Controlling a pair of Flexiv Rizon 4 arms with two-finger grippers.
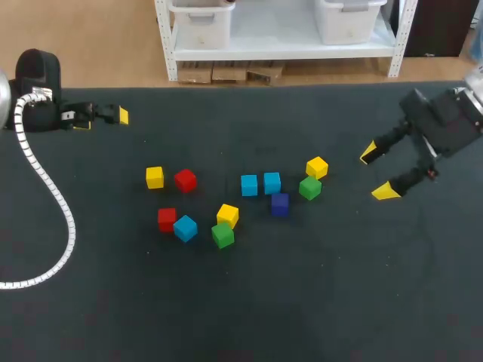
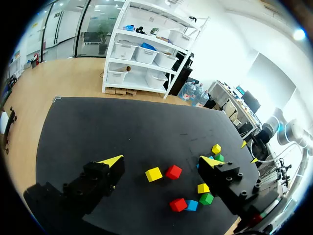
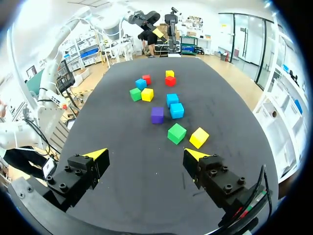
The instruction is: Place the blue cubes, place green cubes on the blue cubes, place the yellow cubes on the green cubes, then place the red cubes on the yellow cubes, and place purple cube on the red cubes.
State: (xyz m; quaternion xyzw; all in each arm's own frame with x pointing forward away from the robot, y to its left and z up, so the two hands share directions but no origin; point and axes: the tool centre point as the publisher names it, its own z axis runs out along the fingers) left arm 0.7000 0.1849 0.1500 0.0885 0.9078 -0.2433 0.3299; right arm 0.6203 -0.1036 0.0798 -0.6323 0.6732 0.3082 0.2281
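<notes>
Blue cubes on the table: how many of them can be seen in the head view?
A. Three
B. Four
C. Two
A: the first blue cube lies right beside the second blue cube near the middle, and the third blue cube lies apart from them, next to a red cube. No other blue cube shows.

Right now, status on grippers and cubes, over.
Left gripper open, empty, far left. Right gripper open, empty, right of a green cube. Blue cubes loose, nothing stacked. Purple cube close beside two of them.
</notes>
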